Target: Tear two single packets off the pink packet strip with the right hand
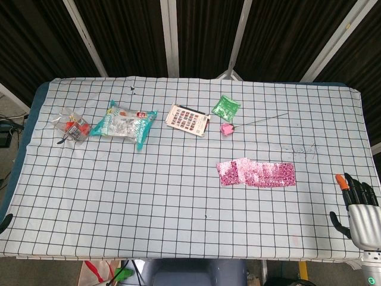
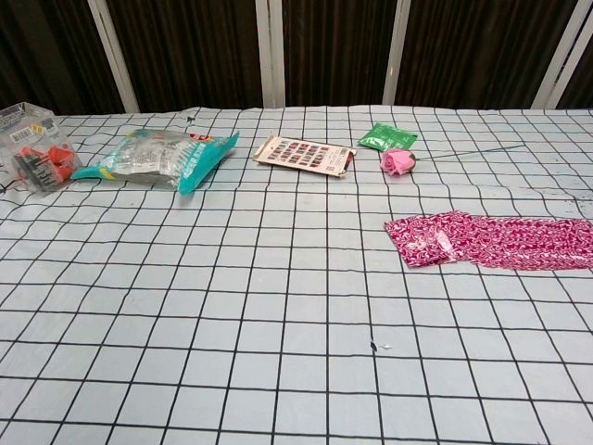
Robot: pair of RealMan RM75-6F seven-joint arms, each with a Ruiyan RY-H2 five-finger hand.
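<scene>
Right robot hand [image 1: 359, 208] empty, fingers apart, off the worktop's [image 1: 178, 196] right edge, well apart from the strip [image 1: 256, 173] lying flat on the right half; left barely in view. Likely to drag or crumple the loose strip, or rip unevenly, with nothing pinning it. No legible writing anywhere.

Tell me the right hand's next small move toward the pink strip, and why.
Probably move the right hand forward and inward toward the pink packet strip. The hand sits at the table's near right edge holding nothing, while the strip lies flat and untouched, well apart from it.
</scene>
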